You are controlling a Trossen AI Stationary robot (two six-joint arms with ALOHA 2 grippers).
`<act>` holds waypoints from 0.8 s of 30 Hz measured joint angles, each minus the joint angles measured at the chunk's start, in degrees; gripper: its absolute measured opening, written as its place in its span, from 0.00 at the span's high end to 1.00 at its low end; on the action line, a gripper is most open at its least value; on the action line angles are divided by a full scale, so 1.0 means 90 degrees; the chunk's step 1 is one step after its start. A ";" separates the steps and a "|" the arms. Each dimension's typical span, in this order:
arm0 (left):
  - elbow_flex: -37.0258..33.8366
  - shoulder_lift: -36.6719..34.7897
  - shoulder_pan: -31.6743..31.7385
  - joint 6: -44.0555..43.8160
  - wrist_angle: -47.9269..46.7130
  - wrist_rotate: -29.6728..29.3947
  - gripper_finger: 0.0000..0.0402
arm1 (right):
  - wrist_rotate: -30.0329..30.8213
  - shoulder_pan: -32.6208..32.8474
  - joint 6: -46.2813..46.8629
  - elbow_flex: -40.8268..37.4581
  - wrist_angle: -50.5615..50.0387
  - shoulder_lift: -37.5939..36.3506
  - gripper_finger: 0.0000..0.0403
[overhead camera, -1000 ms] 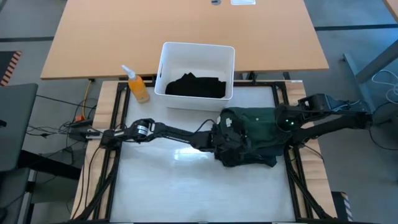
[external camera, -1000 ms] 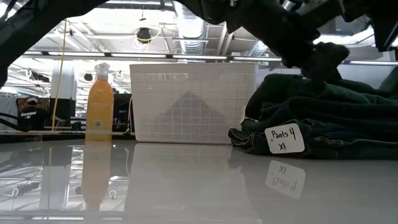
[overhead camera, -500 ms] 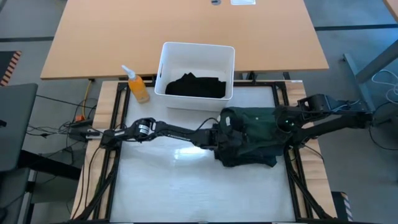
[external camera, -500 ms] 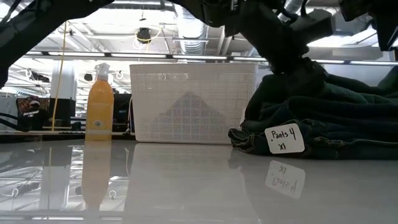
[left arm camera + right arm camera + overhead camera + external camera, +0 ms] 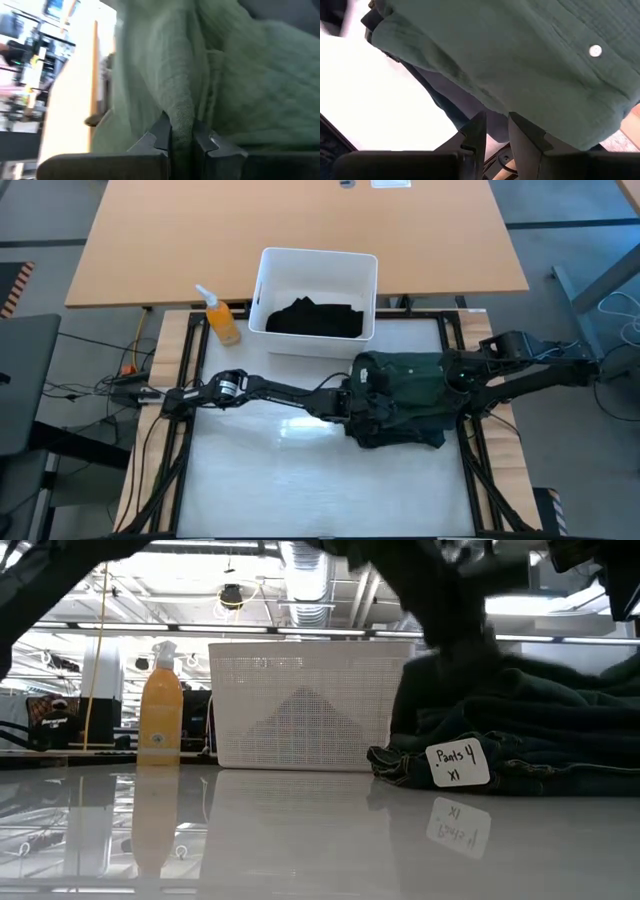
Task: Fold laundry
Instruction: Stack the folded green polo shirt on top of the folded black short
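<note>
Pinching a raised ridge of the dark green cloth shirt [image 5: 235, 90], the left gripper [image 5: 181, 136] sits at the garment's left edge, on the white table [image 5: 250, 480] in front of the white rectangular plastic bin [image 5: 315, 263]. The right gripper [image 5: 494, 131], its fingers partly open with nothing between them, hovers above the right edge. Lifting both edges evenly should prevent bunching. An orange spray bottle [image 5: 220, 316] stands clear; tagged dark pants [image 5: 500, 755] underneath may drag along.
</note>
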 joint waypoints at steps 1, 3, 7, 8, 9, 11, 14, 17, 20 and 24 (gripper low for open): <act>0.0000 -0.0110 -0.0032 0.0059 -0.0045 -0.0045 0.98 | 0.0000 0.0000 -0.0004 0.0000 0.0000 -0.0002 0.73; 0.0001 -0.0349 -0.0080 0.0077 -0.0231 -0.0014 0.99 | 0.0000 0.0000 -0.0015 0.0000 0.0000 -0.0007 0.73; 0.0009 -0.0613 -0.0114 -0.0317 -0.0779 0.0381 0.99 | -0.0084 0.0000 -0.0322 0.0000 0.0002 -0.0007 0.73; 0.0010 -0.0614 -0.0114 -0.0536 -0.0934 0.0546 0.99 | -0.0153 0.0000 -0.0478 0.0000 -0.0002 -0.0007 0.73; 0.0007 -0.0598 -0.0109 -0.0748 -0.1052 0.0765 0.99 | -0.0221 0.0000 -0.0634 0.0000 0.0000 0.0008 0.73; 0.0007 -0.0434 -0.0082 -0.1074 -0.1078 0.1194 0.99 | -0.0325 0.0000 -0.0872 -0.0085 0.0003 0.0067 0.73; -0.0007 -0.0149 -0.0098 -0.1165 -0.1087 0.1040 1.00 | -0.0448 0.0000 -0.1475 -0.0502 -0.0005 0.0128 0.73; -0.0013 -0.0109 -0.0130 -0.1191 -0.1141 0.0806 1.00 | -0.0597 0.0000 -0.2043 -0.1181 -0.0015 0.0305 0.73; 0.0007 -0.0153 -0.0133 -0.1347 -0.1137 0.0771 1.00 | -0.0823 0.0006 -0.2259 -0.1787 0.0012 0.0609 0.74; 0.0000 -0.0140 -0.0117 -0.1491 -0.1277 0.0918 1.00 | -0.0760 0.0192 -0.2228 -0.2024 0.0081 0.1108 0.74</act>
